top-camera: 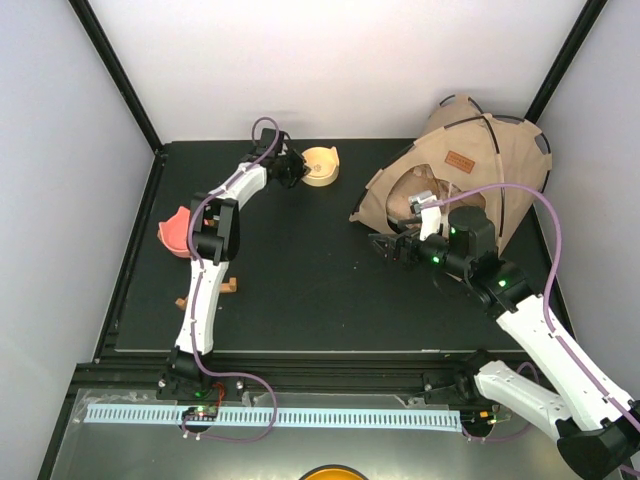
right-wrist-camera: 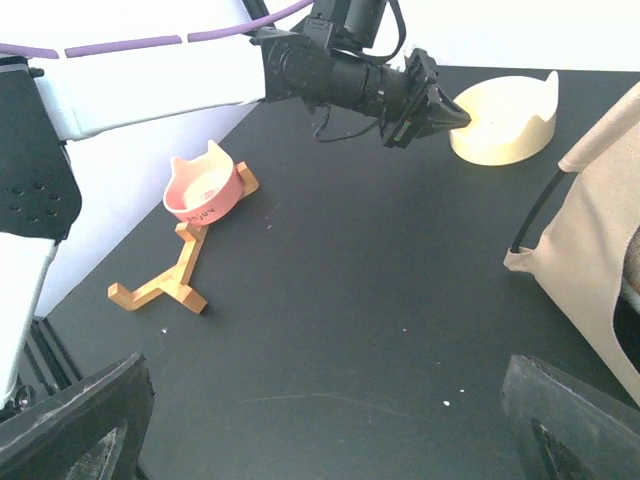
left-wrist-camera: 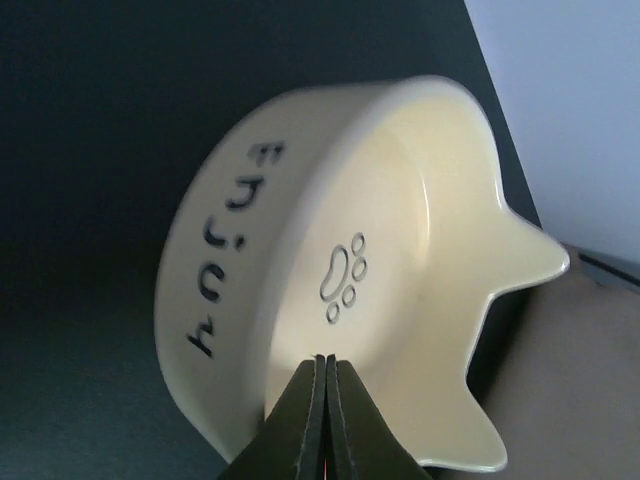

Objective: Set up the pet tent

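Nearest, right of centre in the top view: right gripper [top-camera: 388, 246], jaws spread wide, empty. Just beyond, upper right: tan canvas dome pet tent [top-camera: 480, 160] with thin black poles, standing. Farther, upper centre: left gripper [top-camera: 297, 168], pressed shut, tips against glossy cream cat-eared bowl [top-camera: 321, 166].

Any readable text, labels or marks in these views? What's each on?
"Enjoy": outer wall of the cream bowl, left wrist view.
Paw print sign: that bowl's inside floor, no words.
Pink bowl: dark lettering on its wall, too small to read.
Brown label patch on the pet tent: too small to read.
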`<move>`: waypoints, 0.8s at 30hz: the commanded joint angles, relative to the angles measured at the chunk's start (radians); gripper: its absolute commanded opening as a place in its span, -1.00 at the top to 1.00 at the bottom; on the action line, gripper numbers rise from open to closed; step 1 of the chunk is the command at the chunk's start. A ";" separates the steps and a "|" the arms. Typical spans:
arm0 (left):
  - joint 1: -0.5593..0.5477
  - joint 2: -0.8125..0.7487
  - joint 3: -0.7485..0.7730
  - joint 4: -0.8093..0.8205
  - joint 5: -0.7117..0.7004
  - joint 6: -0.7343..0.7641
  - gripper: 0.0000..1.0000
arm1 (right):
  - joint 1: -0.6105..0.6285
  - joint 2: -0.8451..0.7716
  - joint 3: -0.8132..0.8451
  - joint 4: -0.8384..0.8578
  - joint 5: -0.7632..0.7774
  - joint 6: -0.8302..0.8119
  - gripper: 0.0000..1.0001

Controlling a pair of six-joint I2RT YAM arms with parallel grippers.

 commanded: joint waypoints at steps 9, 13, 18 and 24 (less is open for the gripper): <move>-0.014 -0.140 0.044 -0.466 -0.467 0.160 0.97 | 0.006 -0.018 -0.038 0.088 -0.064 0.062 -0.96; -0.008 -0.161 -0.007 -0.350 -0.317 0.263 0.97 | 0.006 -0.031 -0.054 0.104 -0.075 0.078 -0.96; -0.007 -0.218 -0.124 -0.027 -0.116 0.245 0.88 | 0.007 -0.046 -0.063 0.101 -0.080 0.086 -0.95; 0.003 -0.189 -0.089 -0.012 -0.126 0.145 -0.50 | 0.006 -0.068 -0.062 0.077 -0.071 0.085 -0.95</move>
